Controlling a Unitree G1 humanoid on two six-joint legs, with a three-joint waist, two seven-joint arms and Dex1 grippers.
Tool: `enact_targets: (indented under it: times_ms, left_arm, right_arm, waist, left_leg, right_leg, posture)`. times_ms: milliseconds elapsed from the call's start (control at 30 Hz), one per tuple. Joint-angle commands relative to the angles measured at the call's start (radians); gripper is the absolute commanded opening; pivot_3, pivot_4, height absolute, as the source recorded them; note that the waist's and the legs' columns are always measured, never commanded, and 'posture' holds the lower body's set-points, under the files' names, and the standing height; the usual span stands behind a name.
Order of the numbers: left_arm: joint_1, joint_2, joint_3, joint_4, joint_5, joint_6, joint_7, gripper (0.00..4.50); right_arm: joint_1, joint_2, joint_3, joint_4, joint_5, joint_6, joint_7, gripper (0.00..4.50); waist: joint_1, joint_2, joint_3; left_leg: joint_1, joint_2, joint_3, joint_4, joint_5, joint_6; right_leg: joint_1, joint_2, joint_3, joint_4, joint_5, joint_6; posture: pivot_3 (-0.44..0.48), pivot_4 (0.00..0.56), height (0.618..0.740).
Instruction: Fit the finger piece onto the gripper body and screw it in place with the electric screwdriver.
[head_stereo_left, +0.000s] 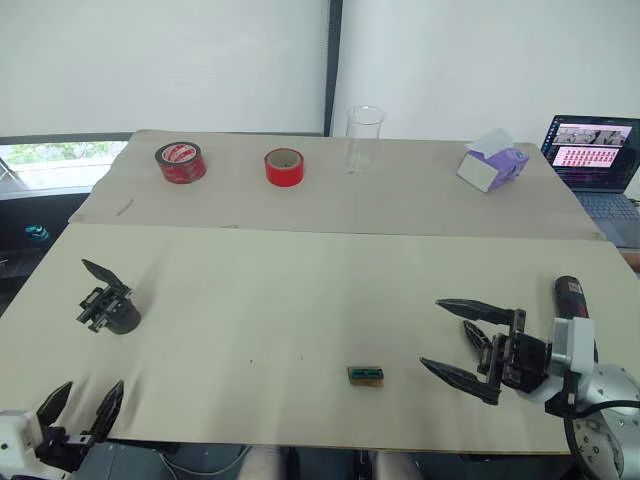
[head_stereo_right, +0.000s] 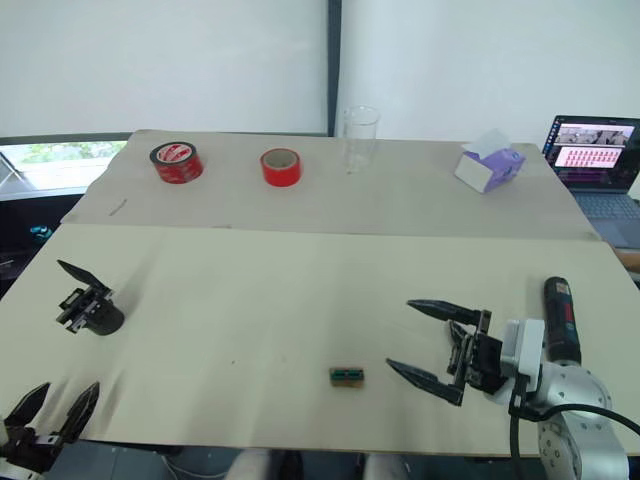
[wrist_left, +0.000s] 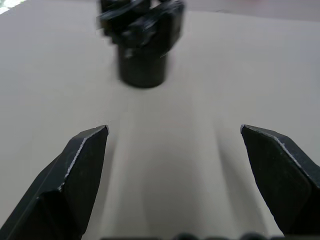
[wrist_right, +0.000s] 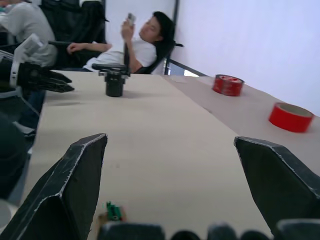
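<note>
Left eye view runs from the left tool (head_stereo_left: 80, 403), low at the near left corner of the counter (head_stereo_left: 300, 290) with its two black fingers spread and nothing between them. Just beyond it stands the gripper body (head_stereo_left: 109, 305), upright on its dark round base, one pointed finger sticking up and away; the left wrist view has it straight ahead of the spread fingertips but apart from them. Near the middle front edge lies a small green-and-brown block (head_stereo_left: 365, 375). To the right, the right tool (head_stereo_left: 462, 339) hovers over the counter, fingers wide apart and holding nothing. A small dark pointed part (head_stereo_left: 478, 337) shows between those fingers; I cannot tell whether it is the loose finger piece or part of the tool. The electric screwdriver (head_stereo_left: 570, 295) lies beside the right wrist, untouched.

By my judgement the task sits at its first step: nothing is fitted or gripped. Next calls for the left tool to steady the gripper body while the right one picks up the finger piece.
</note>
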Motion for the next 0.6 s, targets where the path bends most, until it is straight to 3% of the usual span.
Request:
enact_targets:
  times_ms: [33, 267, 367, 600]
  left_arm:
    - [-0.027, 0.011, 0.032, -0.030, -0.028, -0.014, 0.032, 4.50]
    - [-0.166, 0.092, -0.019, -0.027, 0.023, 0.089, 0.126, 4.50]
    - [-0.253, 0.136, -0.083, 0.019, 0.112, 0.148, 0.194, 4.50]
    - [-0.379, 0.143, -0.140, 0.115, 0.197, 0.186, 0.287, 4.50]
  right_arm:
    - [0.010, -0.002, -0.010, 0.011, 0.019, -0.051, 0.038, 4.47]
    - [0.012, -0.021, -0.020, 0.025, 0.036, -0.036, 0.047, 4.47]
    - [0.022, -0.017, -0.019, 0.032, 0.032, -0.048, 0.053, 4.47]
    - [0.059, -0.005, -0.038, 0.070, 0.014, -0.107, 0.067, 4.47]
  waist:
    - [0.001, 0.000, 0.000]
    - [0.001, 0.000, -0.001]
    - [-0.001, 0.000, -0.001]
    - [-0.009, -0.001, -0.002]
  left_leg:
    - [0.000, 0.000, 0.000, 0.000, 0.000, 0.000]
    - [0.000, 0.000, 0.000, 0.000, 0.000, 0.000]
    - [0.000, 0.000, 0.000, 0.000, 0.001, 0.000]
    - [0.000, 0.000, 0.001, -0.001, 0.002, 0.002]
  right_leg:
    - [0.000, 0.000, 0.000, 0.000, 0.000, 0.000]
    - [0.001, 0.001, 0.000, 0.001, 0.000, 0.000]
    - [0.003, 0.002, 0.001, 0.002, 0.001, 0.001]
    - [0.003, 0.002, 0.001, 0.002, 0.004, 0.006]
  posture:
    - [0.000, 0.150, 0.740]
    - [0.000, 0.150, 0.740]
    - [0.000, 0.150, 0.740]
    - [0.000, 0.150, 0.740]
